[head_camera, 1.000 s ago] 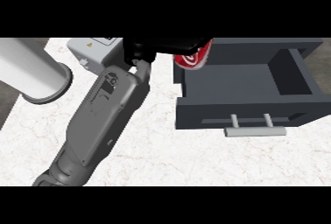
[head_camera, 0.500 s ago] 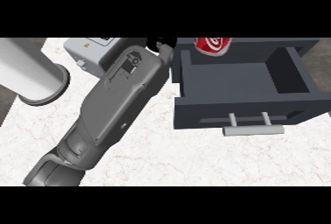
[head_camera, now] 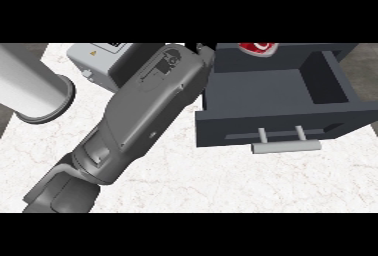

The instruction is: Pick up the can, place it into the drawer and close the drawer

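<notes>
Where the forearm point(head_camera: 148, 110) ends at the open drawer's point(head_camera: 258, 90) far edge, the can point(head_camera: 257, 47) shows just beside the hand point(head_camera: 203, 48); grip cannot be told.

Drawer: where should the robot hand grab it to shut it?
Probably the grey bar handle on the front of the drawer, coming from the near side. It sticks out on two posts toward the view's lower edge, so it can be hooked or pushed there.

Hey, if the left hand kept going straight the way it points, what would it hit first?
Likely the can, at the back of the drawer just right of the left hand. The forearm points over the drawer's back-left corner, then out of view. Little of the hand shows, so depth is unclear.
</notes>
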Available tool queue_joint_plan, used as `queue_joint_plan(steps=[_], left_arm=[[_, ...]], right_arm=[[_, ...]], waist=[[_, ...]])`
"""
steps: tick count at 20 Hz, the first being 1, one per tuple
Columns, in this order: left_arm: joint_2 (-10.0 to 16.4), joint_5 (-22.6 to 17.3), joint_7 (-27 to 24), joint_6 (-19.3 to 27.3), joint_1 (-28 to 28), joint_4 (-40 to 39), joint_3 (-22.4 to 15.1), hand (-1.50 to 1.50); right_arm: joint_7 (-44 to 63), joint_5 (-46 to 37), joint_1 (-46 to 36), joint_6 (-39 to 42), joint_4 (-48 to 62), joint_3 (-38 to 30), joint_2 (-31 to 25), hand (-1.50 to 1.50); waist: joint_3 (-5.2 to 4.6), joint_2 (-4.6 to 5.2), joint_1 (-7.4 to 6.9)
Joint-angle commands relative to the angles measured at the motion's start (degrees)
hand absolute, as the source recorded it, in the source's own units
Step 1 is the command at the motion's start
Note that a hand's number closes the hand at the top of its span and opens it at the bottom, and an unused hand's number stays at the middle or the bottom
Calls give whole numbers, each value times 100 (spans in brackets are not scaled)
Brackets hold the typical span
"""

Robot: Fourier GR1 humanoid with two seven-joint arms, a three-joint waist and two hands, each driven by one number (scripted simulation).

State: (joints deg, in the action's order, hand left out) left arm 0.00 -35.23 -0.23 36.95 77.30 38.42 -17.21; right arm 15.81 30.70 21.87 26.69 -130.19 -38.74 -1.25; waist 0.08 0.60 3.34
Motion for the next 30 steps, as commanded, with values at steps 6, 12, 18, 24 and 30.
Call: queue_joint_plan(steps=[6, 12, 18, 24, 30], left_arm=[[0, -682, -289, -71, 390, -831, -473, 150], [0, -1229, -429, 414, 146, -704, -1266, 150], [0, -1497, -393, 740, 389, -1030, -1566, -150], [0, -1730, -643, 771, 192, -1043, -1713, -150], [0, -1916, -930, 752, 261, -1302, -1684, -150]], right_arm=[[40, 42, -120, -105, -96, -17, 24, -150], [158, 95, -136, -39, -117, 61, -81, -150], [469, 35, -565, -359, -125, 150, -345, -150], [308, 18, -170, -151, -327, 104, -29, -150], [184, -266, -302, -175, -174, 207, 113, -150]], waist=[[2, 13, 46], [5, 22, 173], [5, 64, 236], [1, 22, 176], [1, 37, 113]])
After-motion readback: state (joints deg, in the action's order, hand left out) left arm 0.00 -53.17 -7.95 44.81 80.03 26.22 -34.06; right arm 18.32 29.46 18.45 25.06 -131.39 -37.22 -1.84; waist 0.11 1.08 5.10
